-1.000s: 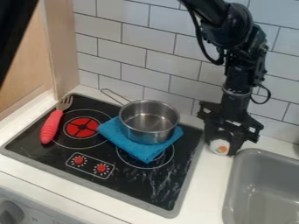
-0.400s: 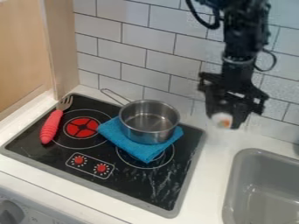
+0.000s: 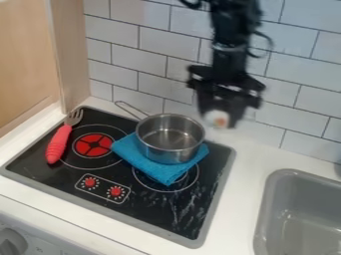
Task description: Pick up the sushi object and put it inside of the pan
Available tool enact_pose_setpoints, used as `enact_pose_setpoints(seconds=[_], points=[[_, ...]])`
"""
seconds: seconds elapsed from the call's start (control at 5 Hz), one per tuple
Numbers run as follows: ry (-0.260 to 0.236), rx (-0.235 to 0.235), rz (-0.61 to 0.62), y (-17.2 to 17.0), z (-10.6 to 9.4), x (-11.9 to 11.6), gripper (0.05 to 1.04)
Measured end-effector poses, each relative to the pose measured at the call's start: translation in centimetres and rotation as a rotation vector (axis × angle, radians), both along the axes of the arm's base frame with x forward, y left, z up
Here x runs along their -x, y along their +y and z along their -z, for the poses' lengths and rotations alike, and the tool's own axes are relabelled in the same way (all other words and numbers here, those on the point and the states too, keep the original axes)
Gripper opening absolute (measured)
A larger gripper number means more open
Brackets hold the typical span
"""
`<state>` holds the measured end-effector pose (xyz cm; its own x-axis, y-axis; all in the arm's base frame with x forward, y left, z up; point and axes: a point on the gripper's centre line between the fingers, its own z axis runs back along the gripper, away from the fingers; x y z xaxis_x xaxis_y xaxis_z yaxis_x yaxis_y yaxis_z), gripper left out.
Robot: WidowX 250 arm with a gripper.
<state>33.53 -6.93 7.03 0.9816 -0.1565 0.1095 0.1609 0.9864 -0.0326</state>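
My gripper [image 3: 218, 117] hangs from the top of the view, raised above the counter just right of the pan, shut on the sushi [image 3: 217, 118]. The sushi is a small white roll with an orange and green centre, held low between the fingertips. The silver pan [image 3: 170, 153] sits upright on a folded blue cloth on the stove, its thin handle pointing to the back left. The sushi appears beyond the pan's right rim, apart from it.
The black stove top [image 3: 160, 209] carries a red-handled fork [image 3: 59, 144] at its left and the blue cloth [image 3: 136, 158]. A grey sink [image 3: 266, 214] lies at the right. White wall tiles [image 3: 166, 46] rise behind.
The gripper has lifted the sushi off the counter beside the stove, then moved left with it toward the pan. The pan, cloth and fork have stayed in place.
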Motion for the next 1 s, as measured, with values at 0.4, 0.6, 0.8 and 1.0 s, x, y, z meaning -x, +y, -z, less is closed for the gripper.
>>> enact_pose_setpoints(seconds=[0.4,0.6,0.8,1.0], points=[[0.018,-0.014,-0.097,4.2,0.6,0.8,0.576],[0.012,-0.001,-0.118,4.6,0.8,0.8,0.576],[0.024,-0.005,-0.138,4.7,1.9,1.1,0.576],[0.053,-0.011,-0.141,4.7,3.2,1.2,0.576]])
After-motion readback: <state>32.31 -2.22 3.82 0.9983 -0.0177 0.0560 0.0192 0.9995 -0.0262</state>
